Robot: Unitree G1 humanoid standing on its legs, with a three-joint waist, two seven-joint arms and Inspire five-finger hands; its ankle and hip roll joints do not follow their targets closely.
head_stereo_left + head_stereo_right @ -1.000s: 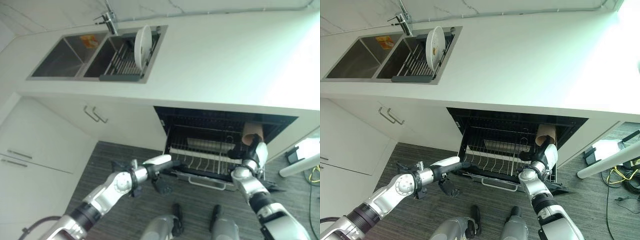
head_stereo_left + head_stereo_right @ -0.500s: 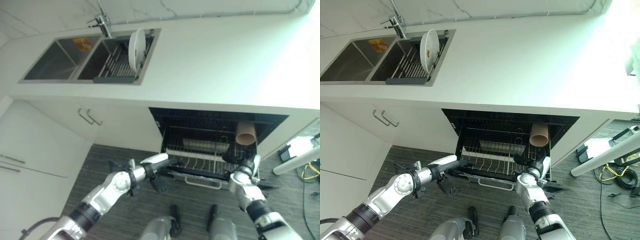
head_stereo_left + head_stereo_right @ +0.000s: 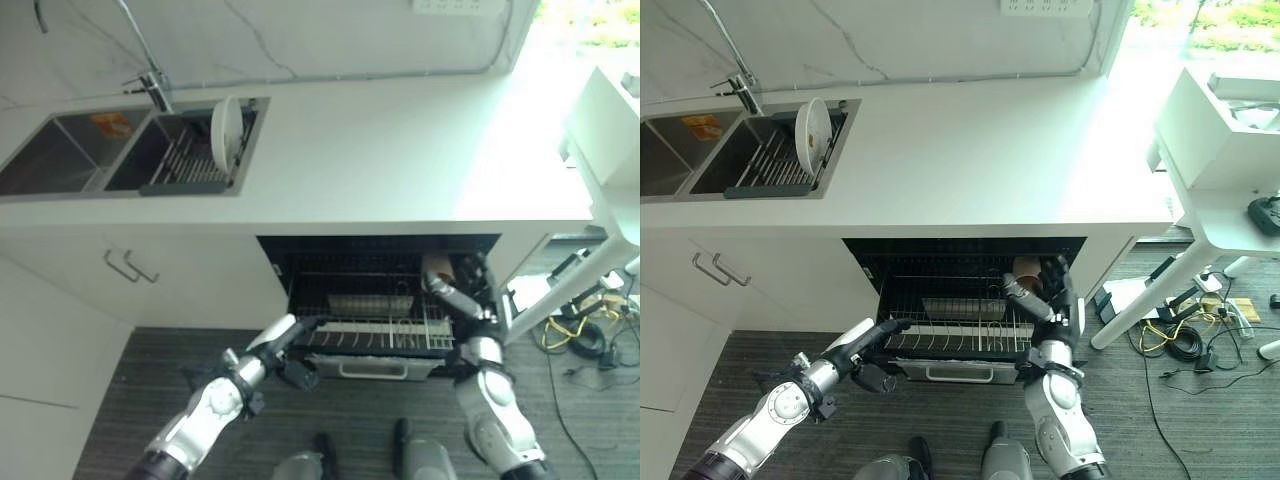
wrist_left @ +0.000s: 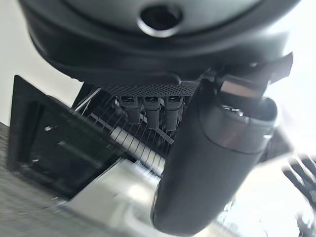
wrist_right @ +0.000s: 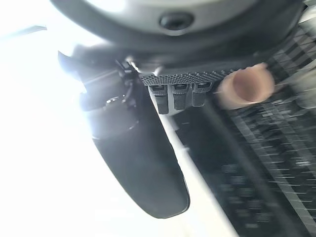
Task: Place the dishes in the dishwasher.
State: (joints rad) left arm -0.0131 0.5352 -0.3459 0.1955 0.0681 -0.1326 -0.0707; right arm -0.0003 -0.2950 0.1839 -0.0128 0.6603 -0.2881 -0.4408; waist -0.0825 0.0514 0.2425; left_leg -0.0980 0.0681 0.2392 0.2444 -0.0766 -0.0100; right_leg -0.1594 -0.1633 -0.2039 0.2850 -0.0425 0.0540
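The dishwasher point(image 3: 380, 248) under the counter stands open with its lower wire rack point(image 3: 352, 333) drawn out. A tan cup point(image 3: 437, 267) lies on its side at the rack's right rear. A white plate point(image 3: 226, 122) stands upright in the drainer inside the sink. My left hand point(image 3: 286, 335) reaches to the rack's front left corner with straight fingers touching its edge. My right hand point(image 3: 1047, 299) is raised over the rack's right side, fingers straight and spread just in front of the cup, holding nothing. In the right wrist view the cup point(image 5: 245, 87) shows blurred beyond the fingers.
A double sink point(image 3: 62, 166) with a tap point(image 3: 152, 84) sits at the counter's left, over cabinet doors with bar handles point(image 3: 125, 268). At the right stand a white table point(image 3: 1228, 135) and its leg, with cables point(image 3: 1177, 337) on the floor. Striped grey floor lies before the dishwasher.
The whole picture has shifted, so the camera moved. My right hand has risen from under the cup, its fingers still spread. The left hand stays at the rack's corner.
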